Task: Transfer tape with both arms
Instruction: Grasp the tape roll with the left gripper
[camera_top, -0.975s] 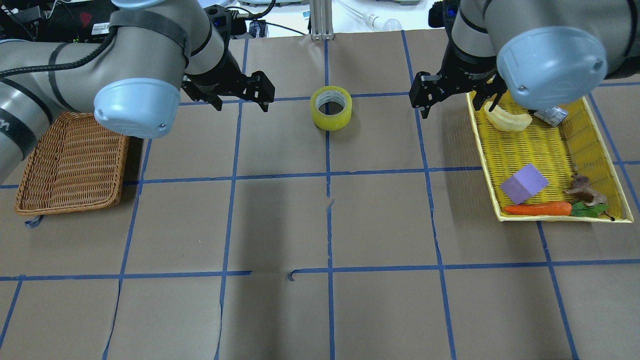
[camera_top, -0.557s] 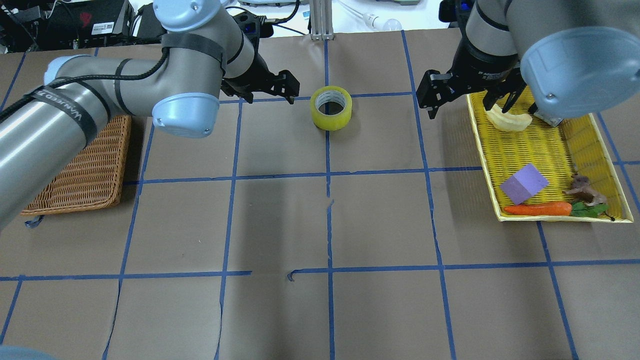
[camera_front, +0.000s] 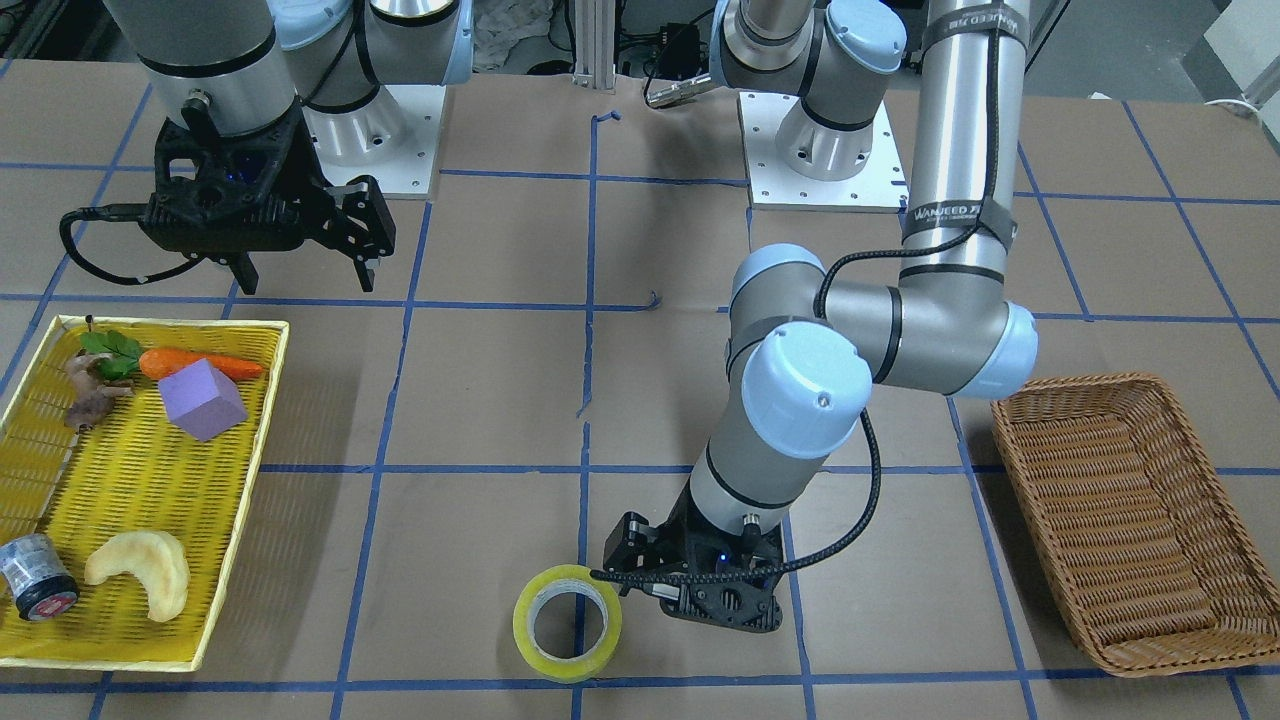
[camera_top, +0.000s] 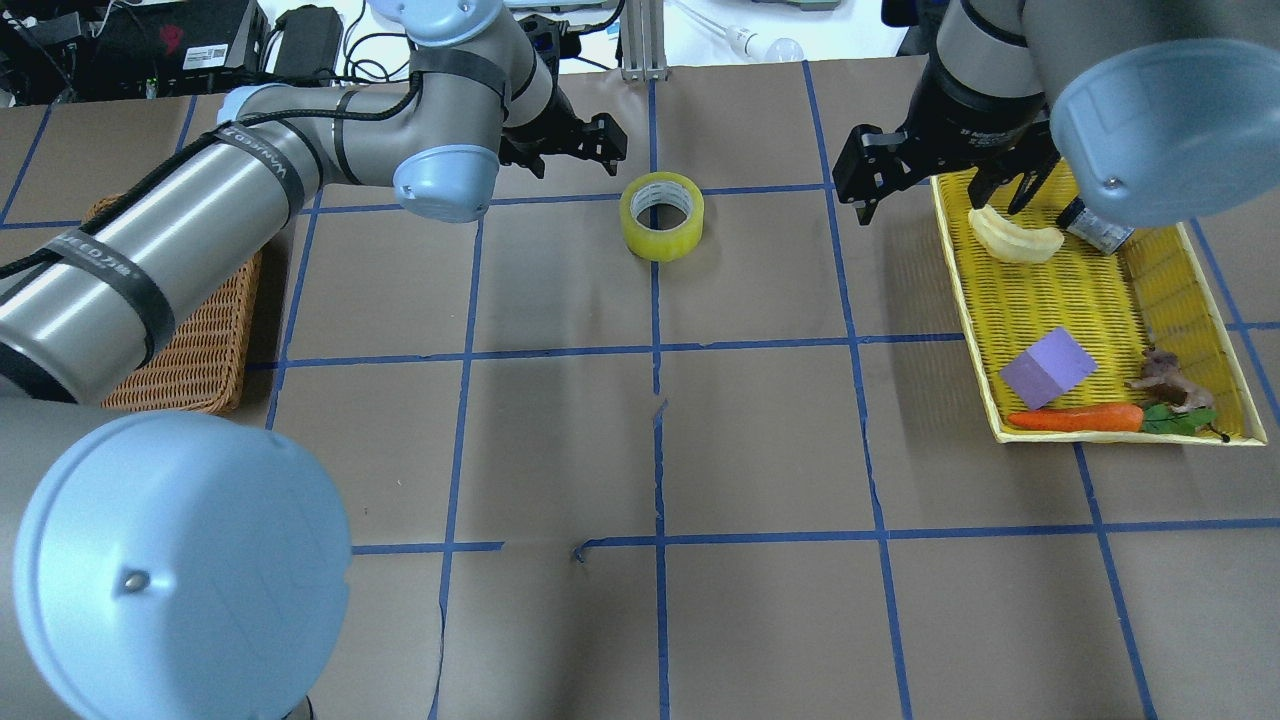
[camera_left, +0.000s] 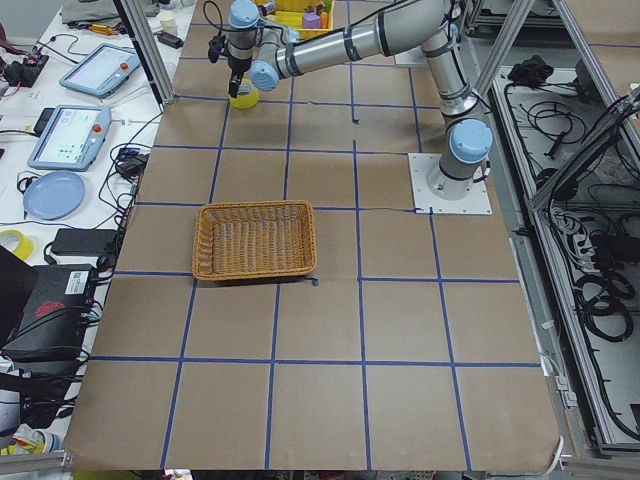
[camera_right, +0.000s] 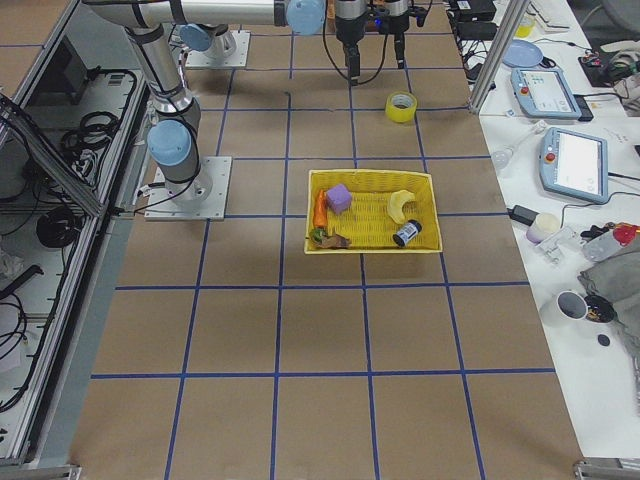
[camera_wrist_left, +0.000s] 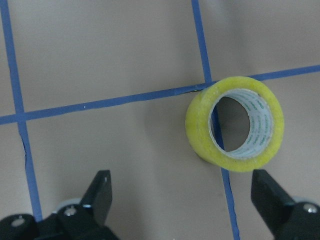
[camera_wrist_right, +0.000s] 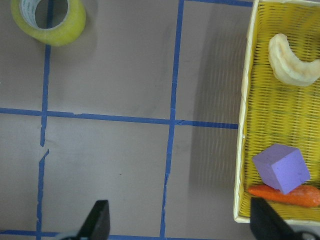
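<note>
The yellow tape roll (camera_top: 662, 215) lies flat on the brown paper at the far middle of the table, hole up. It also shows in the front view (camera_front: 567, 622) and in the left wrist view (camera_wrist_left: 235, 122). My left gripper (camera_top: 575, 162) is open and empty, just left of and beyond the roll, not touching it. In the front view the left gripper (camera_front: 685, 595) sits right beside the roll. My right gripper (camera_top: 930, 198) is open and empty, to the right of the tape at the yellow tray's far corner; it also shows in the front view (camera_front: 307, 283).
A wicker basket (camera_top: 190, 350) stands at the left, partly under my left arm. A yellow tray (camera_top: 1090, 290) at the right holds a purple cube (camera_top: 1047, 367), a carrot (camera_top: 1075, 418), a pale crescent (camera_top: 1015, 240), a small figurine and a dark cylinder with a red end (camera_front: 35, 578).
My left arm has swung right and farther out, bringing its open gripper close to the tape. My right gripper has risen slightly. The tape has not moved.
</note>
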